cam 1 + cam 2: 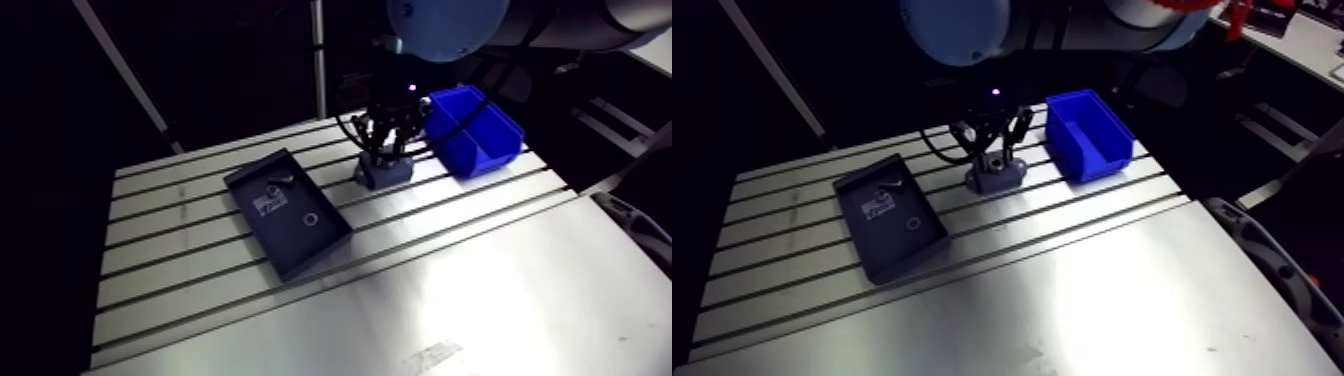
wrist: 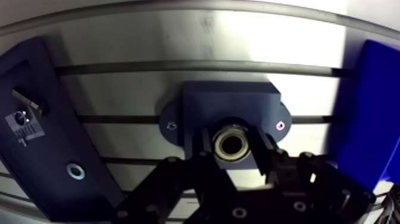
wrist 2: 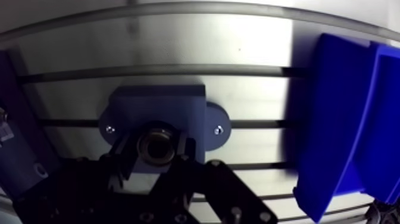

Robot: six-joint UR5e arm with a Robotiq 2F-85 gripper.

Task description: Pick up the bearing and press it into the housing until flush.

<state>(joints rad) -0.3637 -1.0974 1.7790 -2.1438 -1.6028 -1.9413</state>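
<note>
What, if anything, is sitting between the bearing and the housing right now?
Nothing visible. The pincer is shut on the bearing right over the housing, with no object between them. The dark tray and blue bin sit off to either side.

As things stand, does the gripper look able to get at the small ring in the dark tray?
Probably not yet: the gripper has its jaws shut on the bearing over the housing. The ring lies uncovered in the tray beside it, so once emptied, likely yes.
</note>
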